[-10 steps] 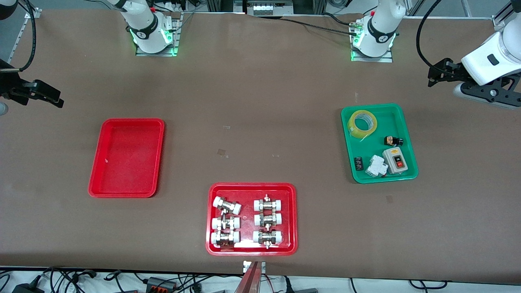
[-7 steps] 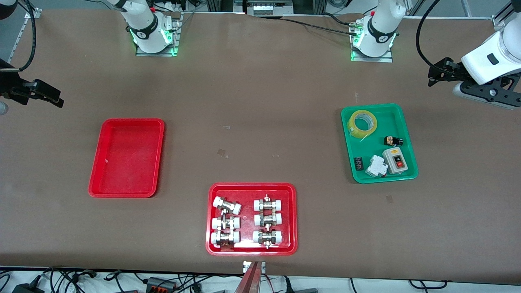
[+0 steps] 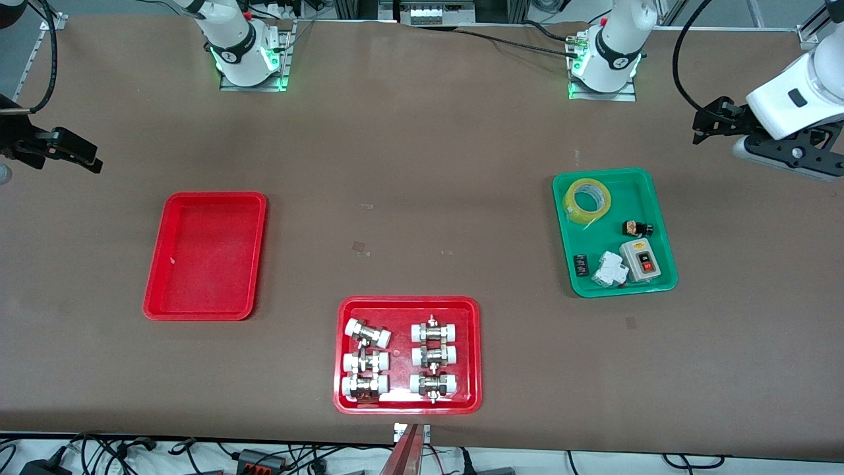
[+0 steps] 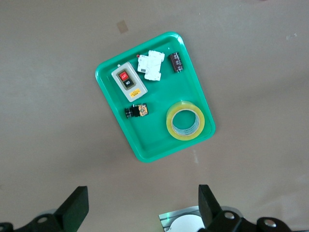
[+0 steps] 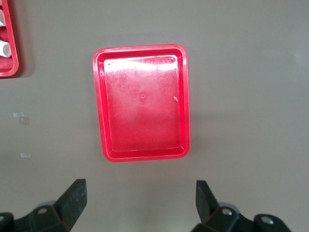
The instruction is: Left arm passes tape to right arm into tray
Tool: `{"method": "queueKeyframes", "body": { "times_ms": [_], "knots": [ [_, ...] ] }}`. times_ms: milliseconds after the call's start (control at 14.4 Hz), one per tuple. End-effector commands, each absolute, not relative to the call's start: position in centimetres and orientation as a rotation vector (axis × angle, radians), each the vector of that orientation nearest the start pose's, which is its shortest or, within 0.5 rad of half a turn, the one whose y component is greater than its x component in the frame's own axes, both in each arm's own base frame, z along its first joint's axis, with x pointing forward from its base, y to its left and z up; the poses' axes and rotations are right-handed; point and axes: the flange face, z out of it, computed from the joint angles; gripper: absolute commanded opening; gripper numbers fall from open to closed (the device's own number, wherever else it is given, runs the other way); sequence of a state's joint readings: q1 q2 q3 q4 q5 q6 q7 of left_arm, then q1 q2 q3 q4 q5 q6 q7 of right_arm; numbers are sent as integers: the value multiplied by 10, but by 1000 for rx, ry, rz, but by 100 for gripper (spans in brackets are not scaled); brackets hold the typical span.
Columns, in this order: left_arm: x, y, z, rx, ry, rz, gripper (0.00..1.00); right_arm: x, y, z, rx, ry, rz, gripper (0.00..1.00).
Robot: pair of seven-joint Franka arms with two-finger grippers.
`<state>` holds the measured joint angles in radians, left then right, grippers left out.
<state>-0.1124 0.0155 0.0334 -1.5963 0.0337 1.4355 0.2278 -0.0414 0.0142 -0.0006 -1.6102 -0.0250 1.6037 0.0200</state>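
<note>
The tape (image 3: 587, 199) lies flat in the green tray (image 3: 653, 191), in the corner farthest from the front camera on the side toward the right arm; wrist view shows it just beside a small black-and-orange part (image 4: 137, 111). Same tray also holds a grey switch box (image 3: 638, 260), a white breaker (image 3: 610, 270) & a small black component (image 3: 581, 264). Nothing touches the tape yet.

Left gripper (image 3: 711, 123) hangs over bare tabletop (image 3: 422, 165) at the left arm's end, well apart from the green tray, fingers spread wide, holding nothing. Vs 0.7 s ago it has barely moved in the front view, no real approach to the tape, so pickup prob. hasn't started.

Right gripper (image 3: 69, 150) waits over the tabletop at the right arm's end, fingers apart & empty, unchanged. The tray (image 3: 204, 313) sits bare near it, with the fittings tray (image 3: 407, 406) nearer the front camera, mid-table
</note>
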Motion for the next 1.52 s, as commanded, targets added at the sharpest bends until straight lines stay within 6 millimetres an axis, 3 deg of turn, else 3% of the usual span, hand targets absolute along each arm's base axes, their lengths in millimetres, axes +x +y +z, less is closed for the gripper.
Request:
{"method": "queueKeyframes", "body": {
  "times_ms": [0, 139, 277, 416, 693, 901, 1178, 1455],
  "knots": [
    [572, -50, 530, -3086, 518, 383, 100, 556, -25, 600, -3157, 67, 49, 100],
    [582, -57, 483, -3087, 482, 409, 100, 557, -23, 602, -3157, 57, 39, 100],
    [569, -47, 429, -3089, 408, 517, 100, 557, -14, 604, -3159, 35, 39, 100],
    [547, -30, 390, -3098, 356, 520, 100, 557, -14, 604, -3164, 33, 37, 100],
    [486, -26, 305, -3117, 351, 374, 100, 559, -15, 599, -3165, 30, 51, 100],
    [483, -28, 290, -3116, 330, 405, 100, 559, -14, 599, -3165, 28, 49, 100],
    [468, -31, 239, -3148, 252, 397, 100, 561, -15, 593, -3164, 28, 73, 100],
    [468, -34, 209, -3167, 152, 426, 99, 564, -15, 589, -3164, 30, 73, 100]
  ]
}}
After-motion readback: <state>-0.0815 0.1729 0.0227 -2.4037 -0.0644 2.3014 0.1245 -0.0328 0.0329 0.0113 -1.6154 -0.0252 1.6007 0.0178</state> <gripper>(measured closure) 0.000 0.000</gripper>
